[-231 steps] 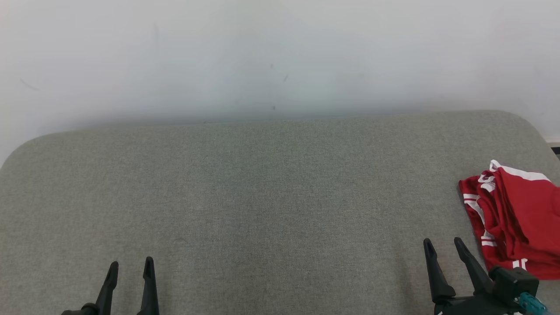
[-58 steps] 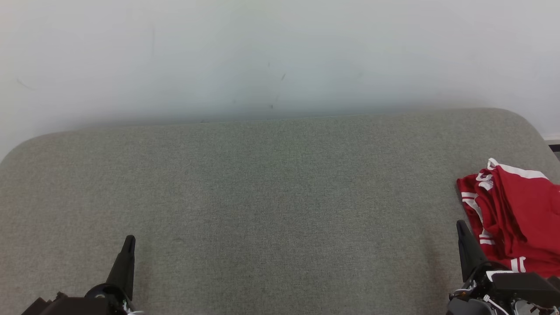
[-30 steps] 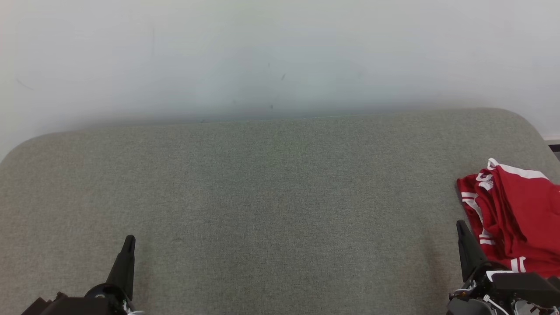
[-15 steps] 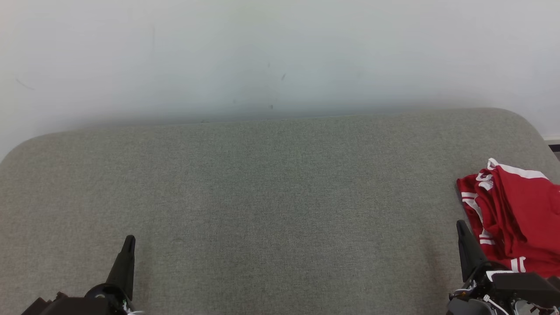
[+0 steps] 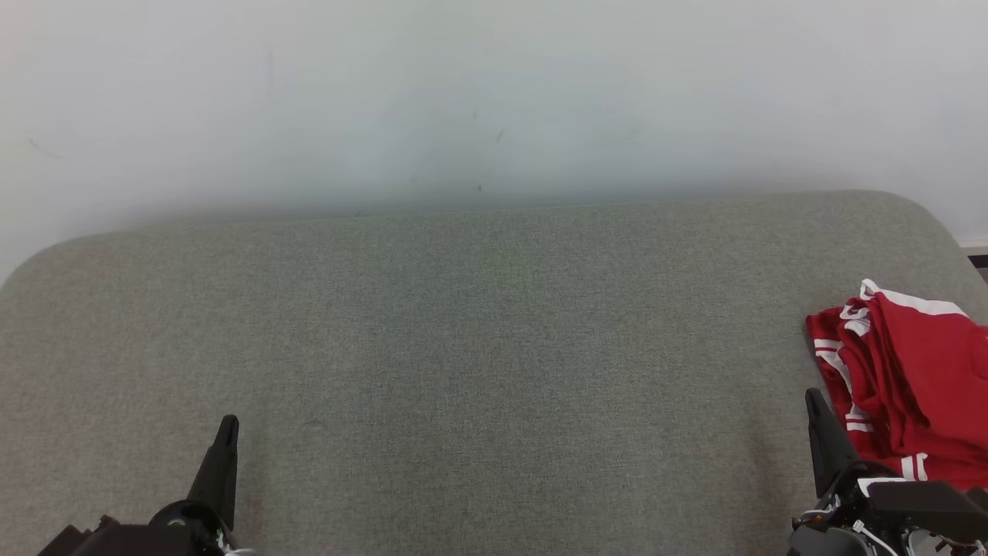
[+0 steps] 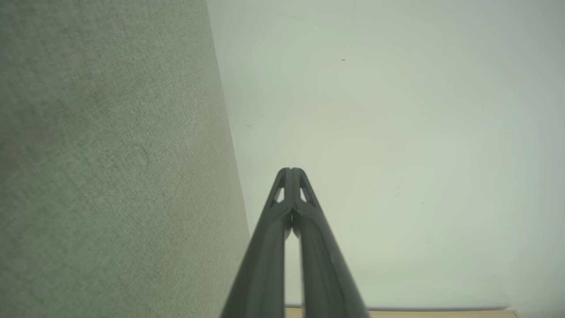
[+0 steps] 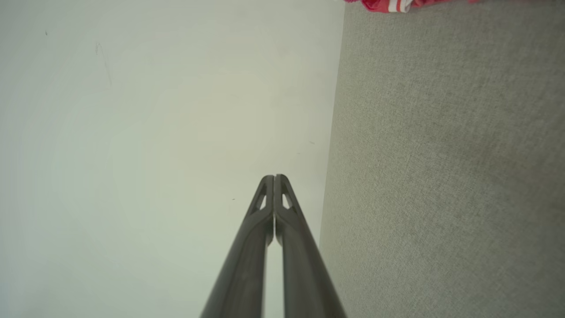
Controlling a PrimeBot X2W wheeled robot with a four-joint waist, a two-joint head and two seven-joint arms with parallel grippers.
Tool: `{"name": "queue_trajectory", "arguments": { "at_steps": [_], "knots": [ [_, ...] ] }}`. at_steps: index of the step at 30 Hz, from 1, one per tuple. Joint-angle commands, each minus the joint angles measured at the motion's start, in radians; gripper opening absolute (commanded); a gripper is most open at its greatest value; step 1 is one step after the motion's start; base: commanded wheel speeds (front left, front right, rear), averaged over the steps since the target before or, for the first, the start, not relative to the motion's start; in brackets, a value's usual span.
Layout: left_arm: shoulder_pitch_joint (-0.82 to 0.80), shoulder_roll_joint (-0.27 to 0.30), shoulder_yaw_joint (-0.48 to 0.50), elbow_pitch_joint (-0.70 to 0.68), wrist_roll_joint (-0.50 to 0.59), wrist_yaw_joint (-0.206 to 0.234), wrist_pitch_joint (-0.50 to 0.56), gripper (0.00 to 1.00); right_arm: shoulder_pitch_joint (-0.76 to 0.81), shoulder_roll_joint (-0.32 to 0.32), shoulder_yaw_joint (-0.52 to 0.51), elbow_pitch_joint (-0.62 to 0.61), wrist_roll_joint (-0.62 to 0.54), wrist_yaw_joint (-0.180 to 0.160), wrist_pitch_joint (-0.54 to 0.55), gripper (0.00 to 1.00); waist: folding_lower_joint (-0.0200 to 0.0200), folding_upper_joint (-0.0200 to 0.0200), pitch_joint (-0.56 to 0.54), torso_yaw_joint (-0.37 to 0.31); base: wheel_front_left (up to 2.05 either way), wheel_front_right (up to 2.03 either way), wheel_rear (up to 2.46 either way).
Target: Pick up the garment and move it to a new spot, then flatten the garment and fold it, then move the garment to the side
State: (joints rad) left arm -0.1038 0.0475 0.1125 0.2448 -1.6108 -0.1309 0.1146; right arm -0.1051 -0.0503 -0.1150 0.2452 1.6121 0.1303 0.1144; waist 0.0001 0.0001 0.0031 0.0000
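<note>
Red white-striped cloth garment (image 5: pixel 915 386), loosely folded, at right edge of grey fabric surface (image 5: pixel 478 347). Left gripper (image 5: pixel 228 425), right gripper (image 5: pixel 813 398): fingers together, empty. Set-aside step looks finished; next: no grasp needed.

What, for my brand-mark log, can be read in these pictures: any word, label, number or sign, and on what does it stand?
None: no readable text in any view.
red garment: white stripes and trim, no letters or numbers visible.
grey cushion: plain weave, no label.
wall: faint scuffs, no writing.
</note>
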Motion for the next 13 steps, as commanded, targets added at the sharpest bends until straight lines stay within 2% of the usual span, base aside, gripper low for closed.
{"name": "queue_trajectory", "arguments": {
  "at_steps": [1, 13],
  "knots": [
    [-0.011, 0.005, 0.003, 0.002, -0.005, 0.000, 0.002, 0.00, -0.007, 0.002, -0.001, -0.002, 0.001, 0.001, 0.002, 0.00, -0.0001, -0.0001, 0.000, 0.000, 0.00, 0.00, 0.00],
    [-0.011, 0.005, 0.003, 0.002, -0.005, 0.000, 0.002, 0.00, -0.007, 0.002, -0.001, -0.002, 0.002, 0.001, 0.002, 0.00, -0.0001, -0.0001, 0.000, 0.000, 0.00, 0.00, 0.00]
  ]
}}
